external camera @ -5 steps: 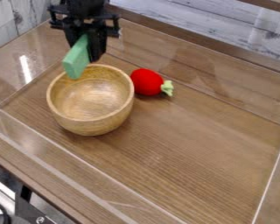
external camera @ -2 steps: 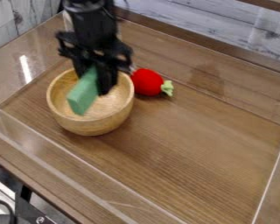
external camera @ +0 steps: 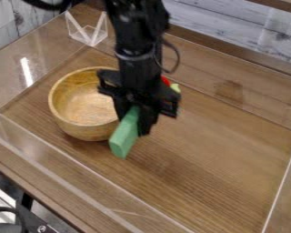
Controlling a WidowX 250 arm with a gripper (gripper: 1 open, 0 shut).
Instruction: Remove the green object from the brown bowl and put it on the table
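Observation:
My gripper (external camera: 141, 114) points straight down, just right of the brown bowl (external camera: 85, 102), and is shut on the green object (external camera: 127, 136). The flat green block hangs tilted from the fingers, its lower end close to the table (external camera: 209, 173) in front of the bowl's right rim. Whether that end touches the wood I cannot tell. The bowl's inside looks empty where it shows. The arm hides part of the bowl's right wall.
A red toy fruit (external camera: 169, 89) with a green stem lies behind the gripper, mostly hidden by it. Clear acrylic walls (external camera: 63, 209) line the table's edges. A clear acrylic stand (external camera: 87, 35) sits at the back left.
The gripper has carried the green block from above the bowl's back left rim, across the bowl, to its right side and lower toward the table.

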